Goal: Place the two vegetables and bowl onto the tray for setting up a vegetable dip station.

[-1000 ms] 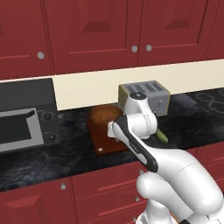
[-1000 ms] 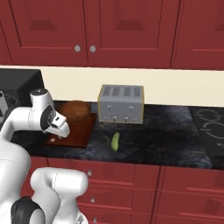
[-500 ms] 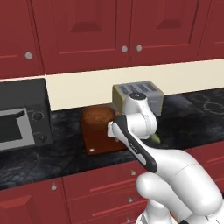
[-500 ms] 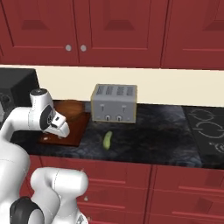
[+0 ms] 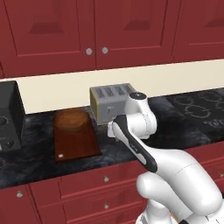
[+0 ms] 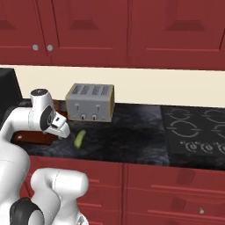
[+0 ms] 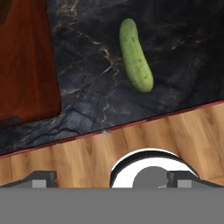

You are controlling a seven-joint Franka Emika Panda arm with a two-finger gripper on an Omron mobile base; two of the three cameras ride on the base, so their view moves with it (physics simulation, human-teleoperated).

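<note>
Here the cucumber lies bare on the dark counter in the hand view, at about 1 o'clock from the picture's middle, its long axis running roughly 11 to 5. At 9 to 10 o'clock from it is the tray, apart from it, with a strip of counter between. In the left base view the bowl sits on the far end of the tray, and the toaster stands just beside it at 3 o'clock, against the wall. In the right base view the cucumber lies in front of the toaster, near the counter's front edge. The gripper is spread wide and holds nothing, its finger tips apart at 6 o'clock of the hand view.
</note>
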